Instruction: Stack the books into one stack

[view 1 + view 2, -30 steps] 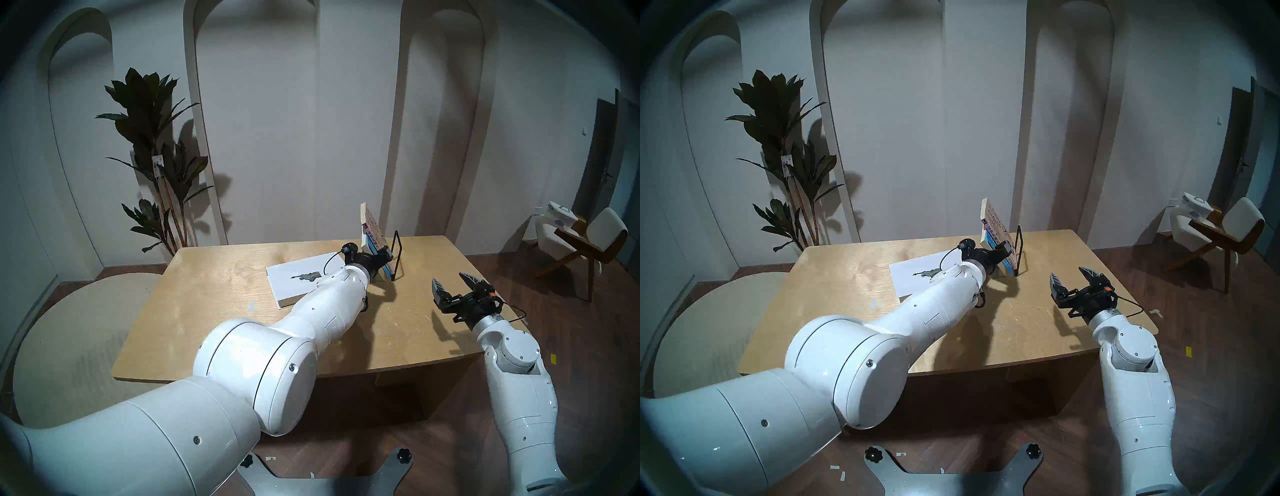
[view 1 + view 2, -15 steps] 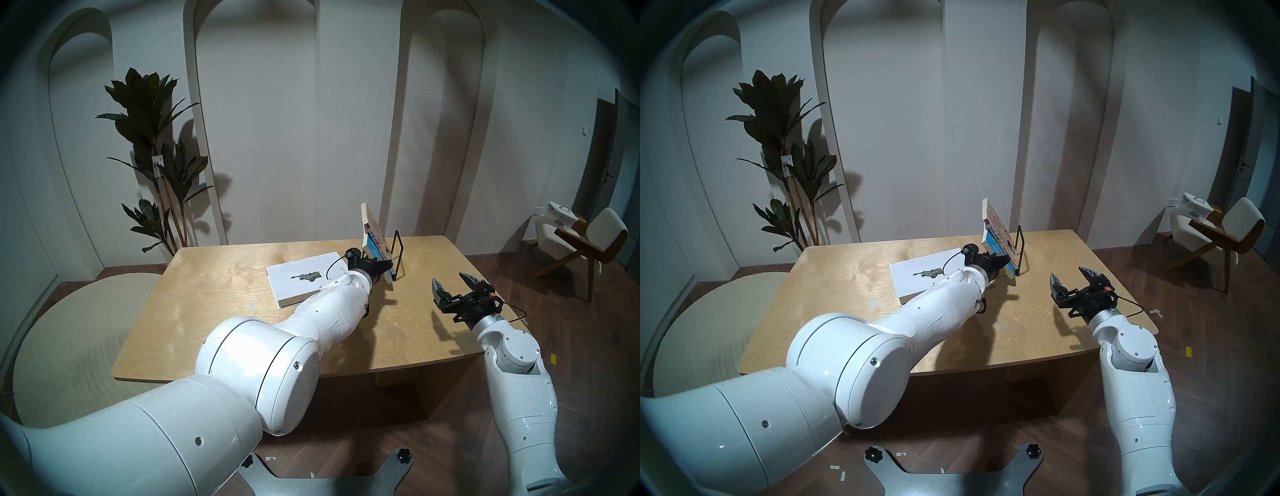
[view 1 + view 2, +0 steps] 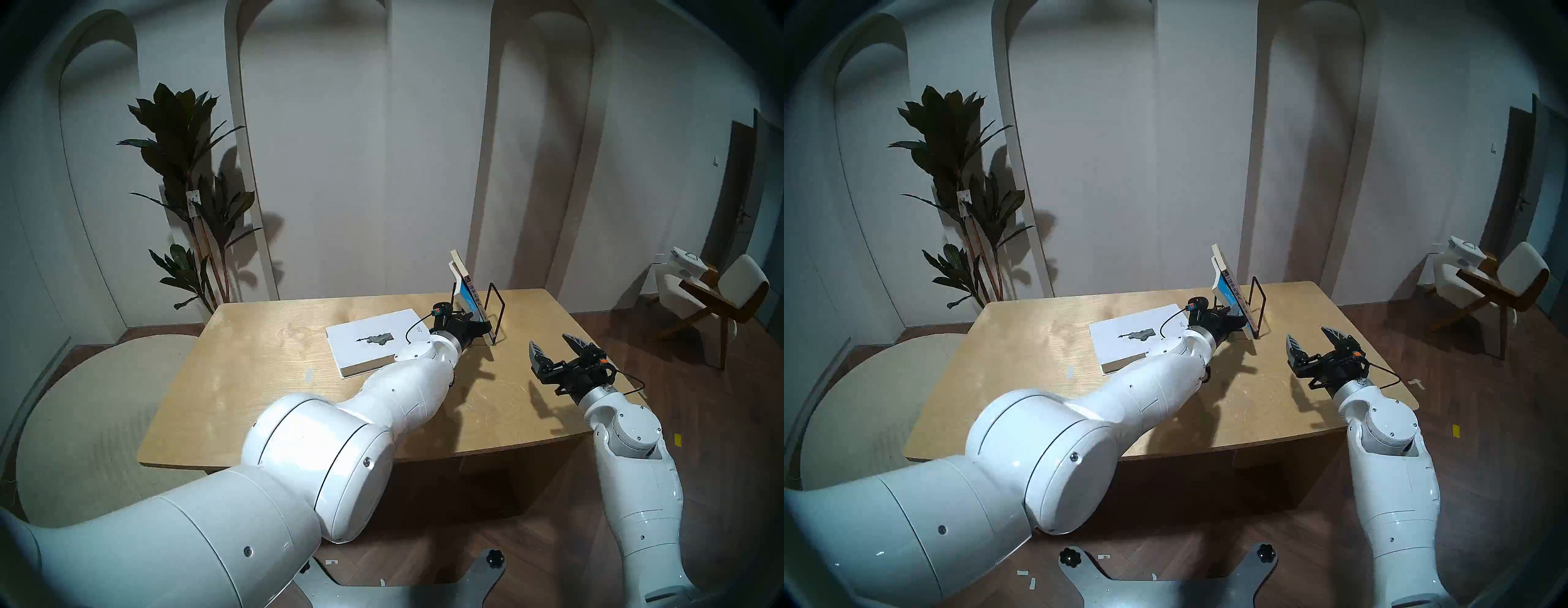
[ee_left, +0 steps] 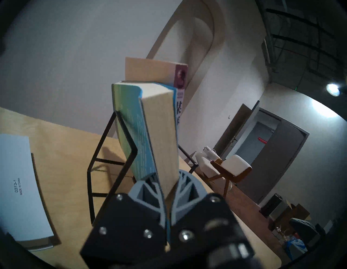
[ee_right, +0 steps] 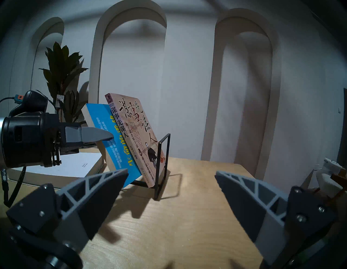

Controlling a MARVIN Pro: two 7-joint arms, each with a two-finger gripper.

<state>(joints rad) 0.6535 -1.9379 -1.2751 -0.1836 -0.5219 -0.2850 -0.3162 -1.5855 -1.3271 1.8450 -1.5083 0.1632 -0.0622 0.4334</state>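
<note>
A large white book (image 3: 369, 339) with a small dark figure lies flat on the wooden table (image 3: 263, 382). A blue-green book (image 4: 144, 127) and a beige-pink book (image 5: 139, 131) with black calligraphy lean together in a black wire rack (image 5: 163, 156). My left gripper (image 4: 167, 180) is shut on the lower front edge of the blue-green book (image 3: 466, 297), one finger on each cover. The beige-pink book (image 3: 457, 260) stands behind it, toward my right. My right gripper (image 3: 550, 342) hovers open and holds nothing, over the table's right part, near the rack.
The rack (image 3: 496, 312) stands at the back right of the table. A tall plant (image 3: 191, 170) is behind the table's left corner. A chair (image 3: 712, 293) stands off to the right on the wooden floor.
My left gripper has shut on the blue-green book and moved to the right. Both leaning books and the rack shifted slightly right and turned. The right arm has not moved.
</note>
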